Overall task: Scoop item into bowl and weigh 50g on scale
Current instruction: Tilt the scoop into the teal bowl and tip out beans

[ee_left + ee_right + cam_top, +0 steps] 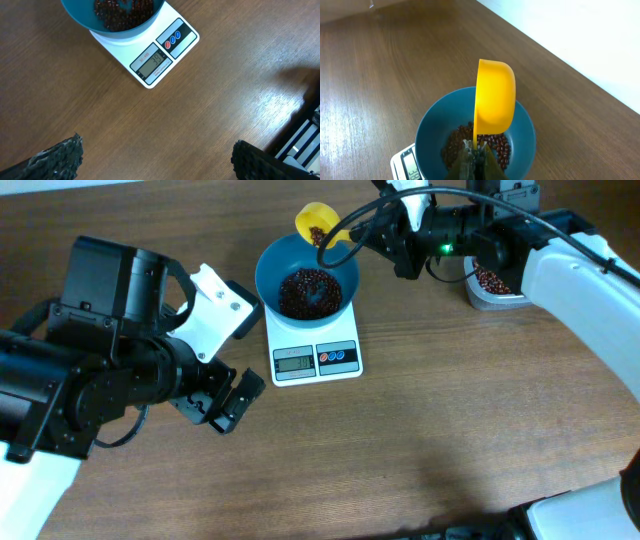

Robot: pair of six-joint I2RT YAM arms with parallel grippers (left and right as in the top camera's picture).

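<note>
1. The beans [310, 292] lie in a dark heap in the bottom of the bowl [272, 268]. The bowl stands on the back part of the scale [316, 360].
2. A few more beans sit inside the yellow scoop [318, 222]. It hangs tipped on its side over the far rim of the bowl, above the heap and not touching it.
3. The scale rests on the desk [420, 440] near the far edge, roughly midway between the left and right edges. Its display [152, 61] and buttons [172, 40] face the near edge. Digits show on the display, but they are too blurred to read with any certainty.
4. The right claw [365, 242] is clamped tight on the scoop's handle [345, 242], reaching in from the right along the far edge.
5. A clear tub [497, 283] with more beans in it stands toward the far right corner, partly hidden beneath the right arm [570, 275].
6. The left claw [222, 402] is spread as wide as it goes and has hold of nothing. It hovers over bare wood on the left half of the desk, nearer the front edge than the scale and apart from it. In its wrist view the two finger pads [60, 160] sit at the bottom corners with only desk between them.
</note>
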